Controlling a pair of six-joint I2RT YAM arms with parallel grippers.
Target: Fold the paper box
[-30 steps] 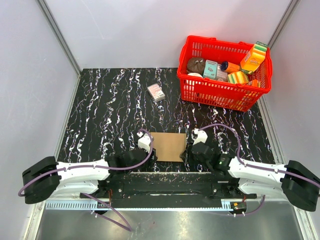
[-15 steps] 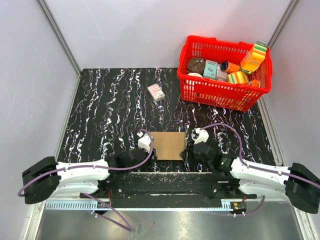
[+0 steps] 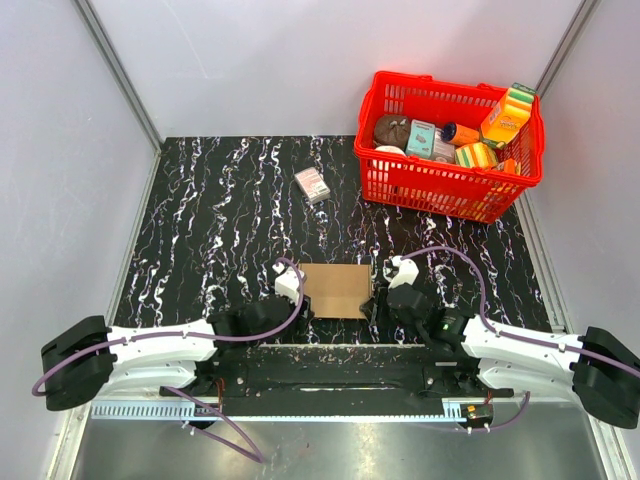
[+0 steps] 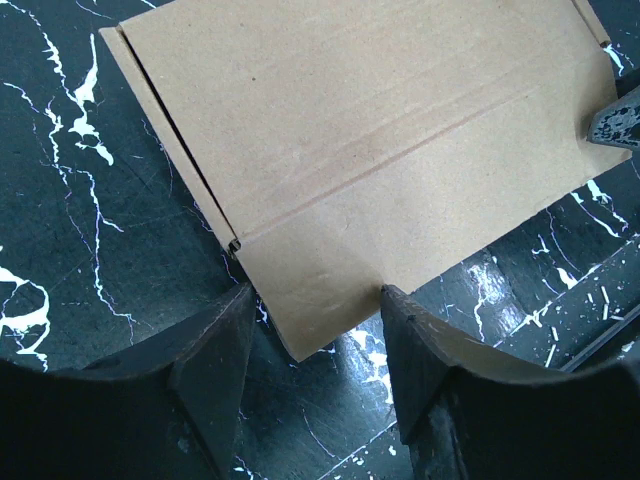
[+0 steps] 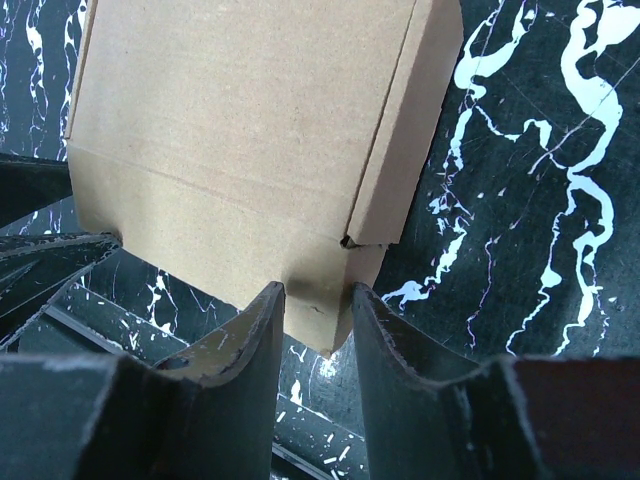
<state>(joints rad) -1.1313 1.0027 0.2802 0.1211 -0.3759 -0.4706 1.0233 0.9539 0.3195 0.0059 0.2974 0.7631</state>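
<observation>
Creased matte paper box (image 3: 338,291) (flat), corners pinched by left fingers (image 4: 215,345) and right fingers (image 5: 265,340).

You've got a plain brown box (image 3: 337,290) on a black surface (image 3: 220,220) with white marbled veins. Basket (image 3: 400,186) is red, its packs (image 3: 505,115) orange/yellow/teal. Small carton (image 3: 313,184) is white-pink. Cables (image 3: 250,333) are purple.

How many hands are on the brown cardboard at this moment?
2. The left hand straddles the paper box at its near-left corner; the right hand straddles its near-right corner. Whether the fingers actually pinch the cardboard is unclear.
</observation>
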